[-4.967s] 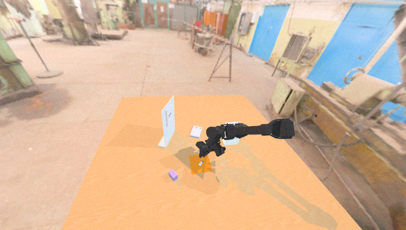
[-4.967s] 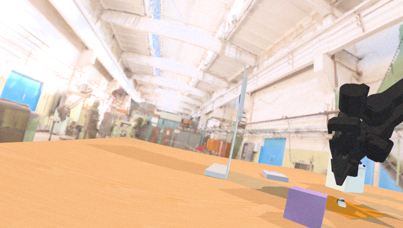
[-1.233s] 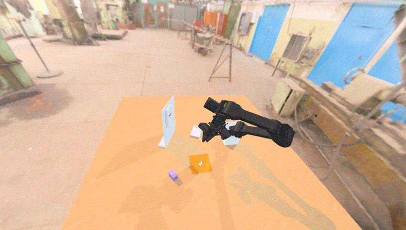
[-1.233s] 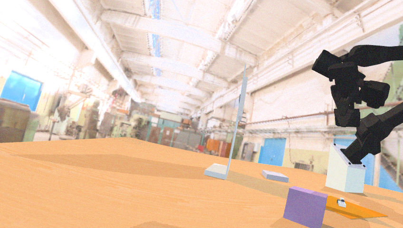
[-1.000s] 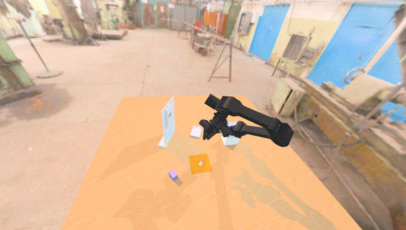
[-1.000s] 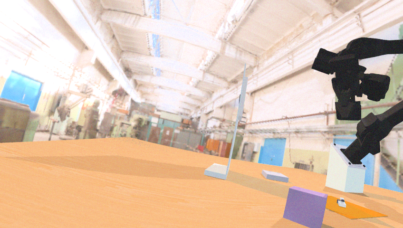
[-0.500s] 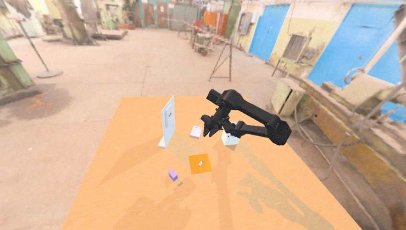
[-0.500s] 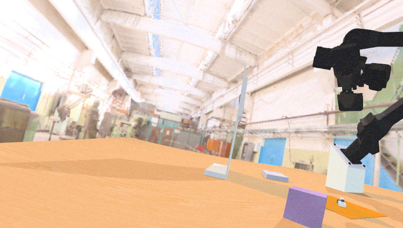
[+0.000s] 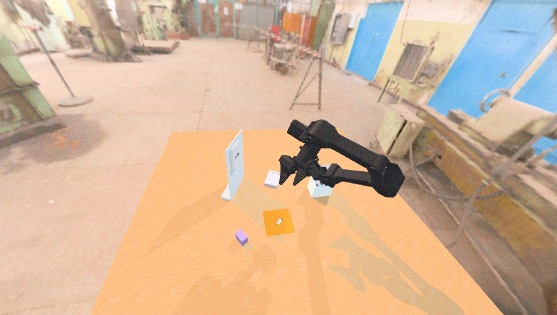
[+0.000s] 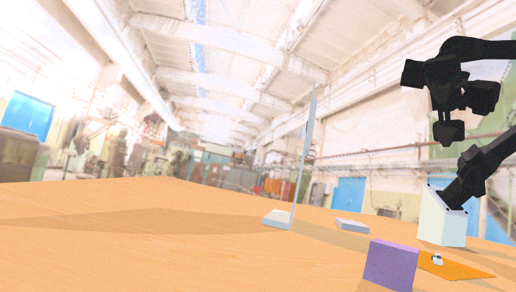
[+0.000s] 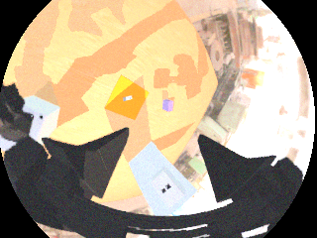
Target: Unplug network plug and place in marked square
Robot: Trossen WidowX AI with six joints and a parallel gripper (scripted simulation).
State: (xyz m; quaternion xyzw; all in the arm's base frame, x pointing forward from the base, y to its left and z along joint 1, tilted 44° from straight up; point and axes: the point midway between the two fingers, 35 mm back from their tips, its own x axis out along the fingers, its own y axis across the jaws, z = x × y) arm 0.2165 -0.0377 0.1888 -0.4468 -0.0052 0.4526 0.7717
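The small white network plug (image 9: 278, 221) (image 10: 435, 258) (image 11: 129, 98) lies on the table inside the orange marked square (image 9: 286, 230) (image 10: 457, 270) (image 11: 130, 110). The pale blue upright panel (image 9: 235, 163) (image 10: 307, 144) (image 11: 149, 166) stands behind it; its socket openings show dark and free of the plug in the wrist view. My gripper (image 9: 289, 181) (image 10: 448, 142) (image 11: 164, 134) is open and empty. It hangs high above the table, between the panel and the arm's base, well clear of the plug and touching nothing.
A purple block (image 9: 241, 236) (image 10: 390, 264) (image 11: 168, 102) sits left of the square. A flat pale slab (image 9: 272, 178) (image 10: 352, 224) lies behind the square. The arm's white base block (image 9: 318, 189) (image 10: 440, 224) stands at the right on the orange table (image 9: 195, 253).
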